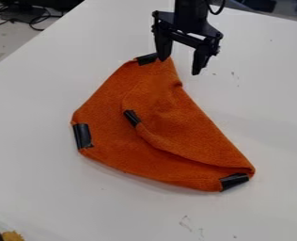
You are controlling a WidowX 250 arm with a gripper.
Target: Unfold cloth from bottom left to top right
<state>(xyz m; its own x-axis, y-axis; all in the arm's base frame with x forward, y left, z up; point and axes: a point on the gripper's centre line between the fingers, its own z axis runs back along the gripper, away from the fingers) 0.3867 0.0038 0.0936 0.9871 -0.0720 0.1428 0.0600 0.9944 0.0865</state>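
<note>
The black gripper [180, 67] hangs at the top of the camera view, its two fingers spread apart with nothing between them. Its left finger is at the top tip of the orange cloth [113, 141], beside a black-taped corner; whether it touches the cloth I cannot tell. The cloth lies folded on the white table [44, 188]. A folded-over flap [182, 127] covers its right part, with a black-taped corner [132, 118] resting near the middle. More black tape marks the left corner [82, 136] and the lower right corner [233, 181].
Dark cables [35, 20] lie beyond the table at the upper left. A yellow and black object [11, 236] sits at the bottom left corner. The table's edge runs diagonally along the upper left.
</note>
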